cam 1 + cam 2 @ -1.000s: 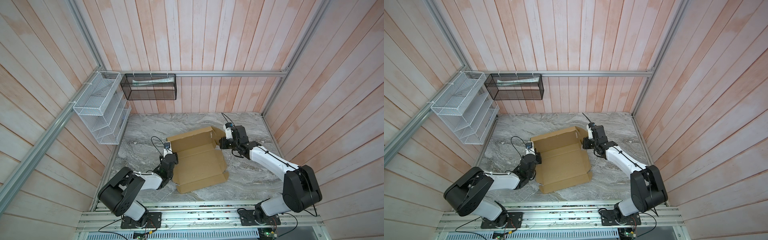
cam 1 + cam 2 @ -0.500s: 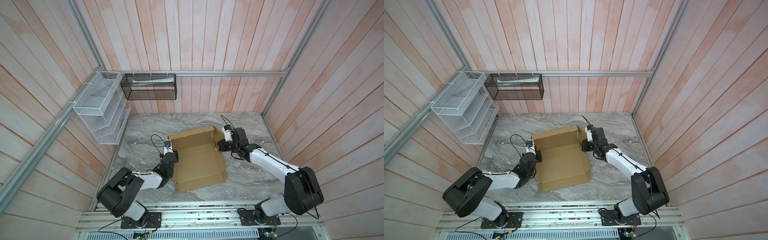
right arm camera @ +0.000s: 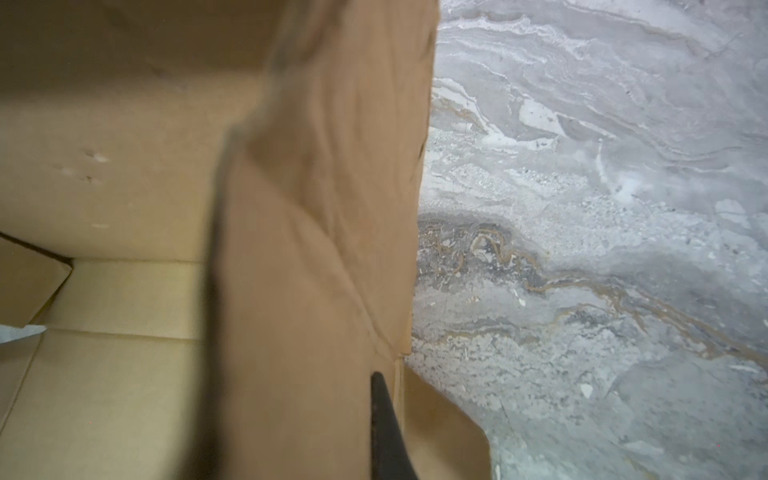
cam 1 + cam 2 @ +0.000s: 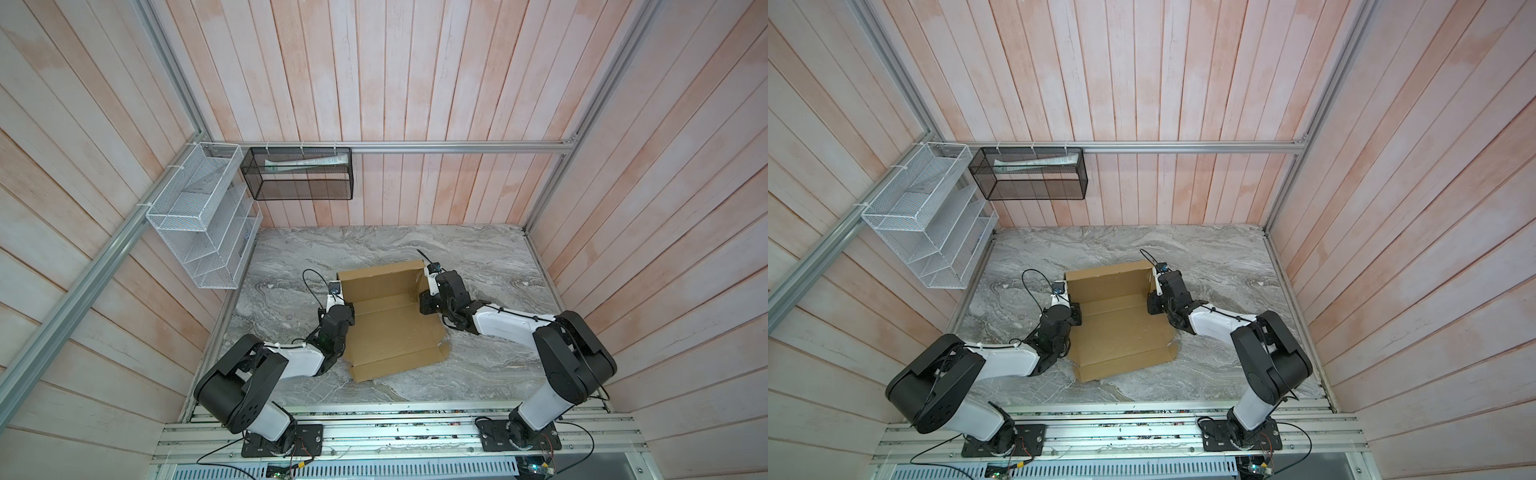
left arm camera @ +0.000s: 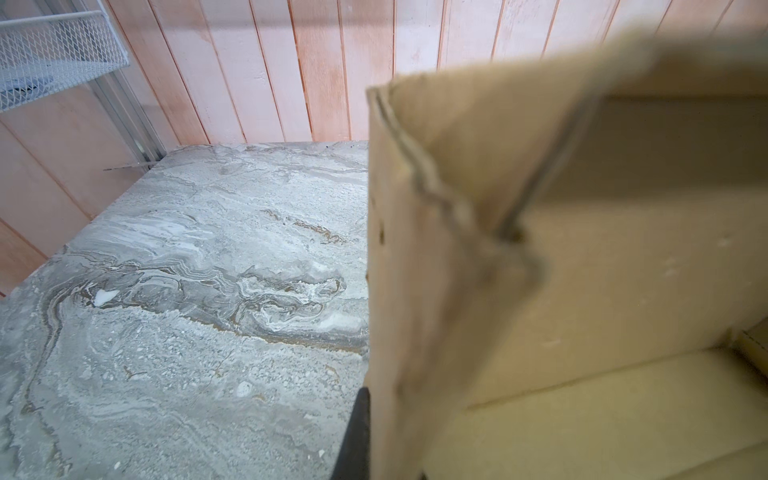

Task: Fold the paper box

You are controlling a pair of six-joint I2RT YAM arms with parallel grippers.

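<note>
Left gripper (image 4: 350, 311), right gripper (image 4: 423, 302) clamp paper box (image 4: 390, 328) walls (2 sides); basket (image 4: 297, 185) holds papers (image 4: 307, 163).

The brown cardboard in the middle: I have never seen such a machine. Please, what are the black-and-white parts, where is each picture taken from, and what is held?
Those are two robot arms, left and right. Two pictures look down from above; two come from cameras on the arms' wrists. On the grey marble table lies a half-folded cardboard box, its far wall raised. The left pincer and the right pincer are each closed on one upright side flap.
</note>
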